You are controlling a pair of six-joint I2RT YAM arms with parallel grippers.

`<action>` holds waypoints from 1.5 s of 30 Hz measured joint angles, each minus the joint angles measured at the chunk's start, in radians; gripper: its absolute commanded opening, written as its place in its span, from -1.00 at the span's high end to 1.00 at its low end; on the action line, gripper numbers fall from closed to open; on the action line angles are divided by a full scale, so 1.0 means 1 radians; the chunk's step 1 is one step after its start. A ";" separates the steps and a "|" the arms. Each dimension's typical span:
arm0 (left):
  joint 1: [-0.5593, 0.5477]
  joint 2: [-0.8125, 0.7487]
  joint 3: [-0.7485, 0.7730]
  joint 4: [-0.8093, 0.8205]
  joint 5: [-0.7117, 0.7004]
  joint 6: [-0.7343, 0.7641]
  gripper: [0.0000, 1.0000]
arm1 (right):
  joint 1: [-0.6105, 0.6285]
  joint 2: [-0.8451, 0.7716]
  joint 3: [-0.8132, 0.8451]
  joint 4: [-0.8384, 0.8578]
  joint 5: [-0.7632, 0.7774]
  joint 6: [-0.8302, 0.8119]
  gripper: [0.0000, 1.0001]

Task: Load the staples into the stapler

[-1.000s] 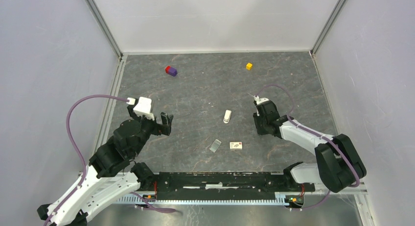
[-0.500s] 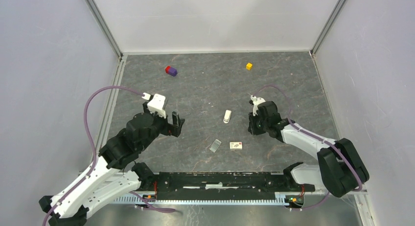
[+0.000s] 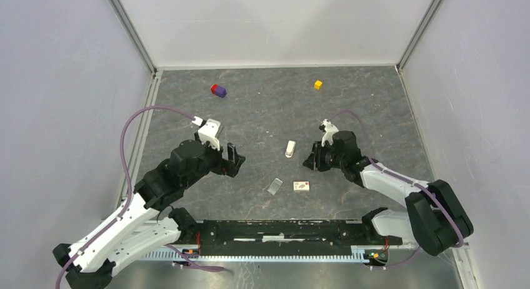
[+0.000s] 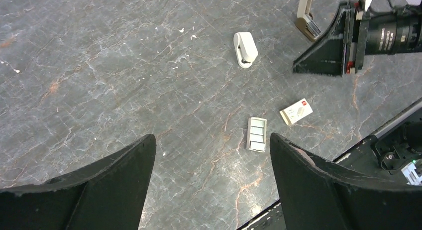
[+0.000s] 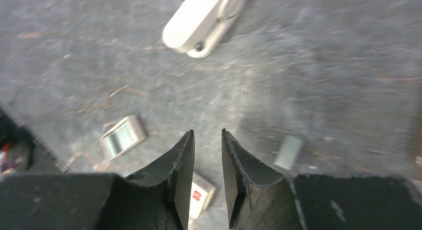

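Tiny white plastic mini stapler (image 3: 290, 149), lying flat and apparently closed on the dark grey marbled worktop (image 3: 375, 101), roughly mid-surface, touched by nothing.

To the stapler's left and a little nearer the arm bases, well apart from it: black two-finger left end effector (image 3: 234, 160), released. In the left wrist view, fingers (image 4: 119, 185) spread wide, nothing between them, stapler visible beyond the gap.

Just to the stapler's right, near but not touching: black right end effector (image 3: 310, 162). In the right wrist view, its two dark fingers parted only by a narrow slit, grasping nothing, with the stapler ahead and slightly to the left.

Nearer the bases than the stapler, side by side yet apart:
- small grey metallic rectangular strip (image 3: 275, 186), divided into segments, a shade left of the stapler
- small cream cardboard box (image 3: 302, 186) with a red mark, a shade right of the stapler

Neither one touching the stapler or either end effector.

Far beyond the stapler, toward the back wall: red-and-purple cube (image 3: 218, 90) off to its left, small yellow cube (image 3: 318, 84) off to its right, both well apart from it.

Also in the right wrist view, a pale blurred rectangle (image 5: 288, 152) on the worktop right of the fingers; impossible to tell what.
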 measured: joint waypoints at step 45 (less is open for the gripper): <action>0.130 0.158 0.006 0.125 0.280 -0.106 -0.70 | 0.196 0.112 0.177 -0.348 0.587 -0.203 0.60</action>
